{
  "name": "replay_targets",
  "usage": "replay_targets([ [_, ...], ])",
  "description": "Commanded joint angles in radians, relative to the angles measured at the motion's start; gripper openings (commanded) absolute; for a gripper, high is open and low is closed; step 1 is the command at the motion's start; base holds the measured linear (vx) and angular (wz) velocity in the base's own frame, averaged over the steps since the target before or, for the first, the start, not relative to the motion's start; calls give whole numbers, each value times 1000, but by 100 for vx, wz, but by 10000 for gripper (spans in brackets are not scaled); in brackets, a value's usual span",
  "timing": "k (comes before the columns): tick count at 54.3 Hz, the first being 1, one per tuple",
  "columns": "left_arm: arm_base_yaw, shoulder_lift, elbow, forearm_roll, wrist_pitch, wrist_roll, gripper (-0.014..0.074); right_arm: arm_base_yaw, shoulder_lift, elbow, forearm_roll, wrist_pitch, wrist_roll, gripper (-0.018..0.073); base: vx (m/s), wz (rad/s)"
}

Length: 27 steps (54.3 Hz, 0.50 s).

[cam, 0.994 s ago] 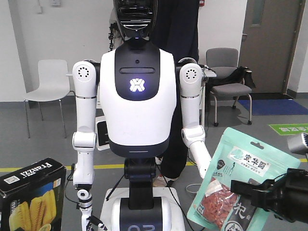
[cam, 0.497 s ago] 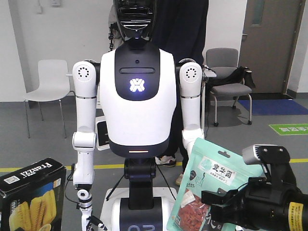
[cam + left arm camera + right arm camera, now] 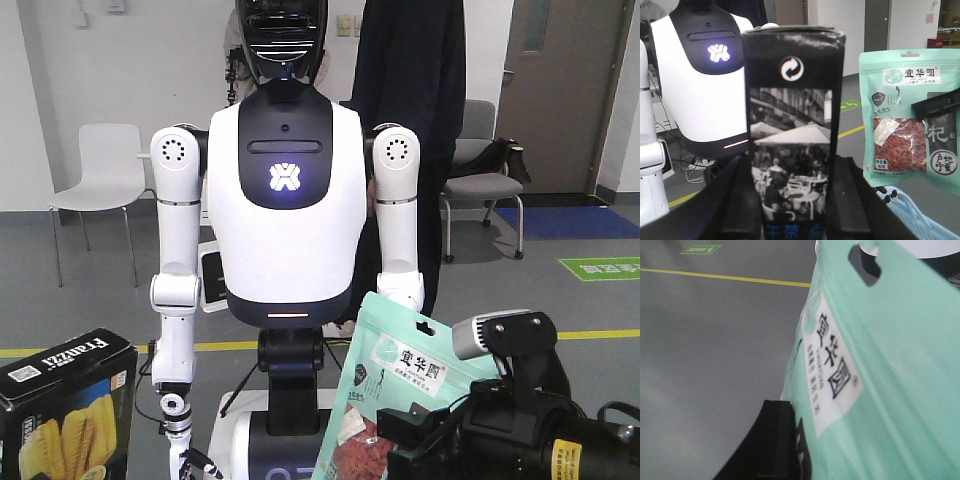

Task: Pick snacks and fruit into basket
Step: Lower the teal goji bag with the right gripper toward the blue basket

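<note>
Plainly, 1 glossy teal goji pouch (image 3: 370, 400) hangs upright at the lower right of the front view. It is a flat, soft bag with a punched hanger hole, a white label and a clear window of red berries, and its bottom is cut off by the frame. The right gripper (image 3: 408, 428) is clamped on it: 1 black finger (image 3: 937, 102) crosses its face, the other is hidden behind.

1 rigid black cardboard Franzzi box (image 3: 792, 125) stands upright, pinched between the 2 matte black fingers (image 3: 740, 200) of the left gripper (image 3: 792, 170). The front view shows only its upper part.

In the left wrist view, a corner of 1 light blue plastic basket (image 3: 920, 220) shows just under the pouch, mostly cut off. The right wrist view is blurred.

Beyond stand 1 smooth white humanoid robot (image 3: 285, 200), 1 person (image 3: 410, 120) with the head cut off, 1 white chair (image 3: 105, 165) and 1 grey chair (image 3: 485, 185).
</note>
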Motion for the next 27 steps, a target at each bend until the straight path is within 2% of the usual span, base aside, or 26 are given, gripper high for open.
replay_targets([
  [1, -7, 0, -29, -42, -29, -3, 3, 22, -27, -29, -24, 44, -10, -11, 0, 0],
  [27, -7, 0, -29, -42, -27, -3, 3, 155, -27, -29, -24, 139, -64, -11, 0, 0],
])
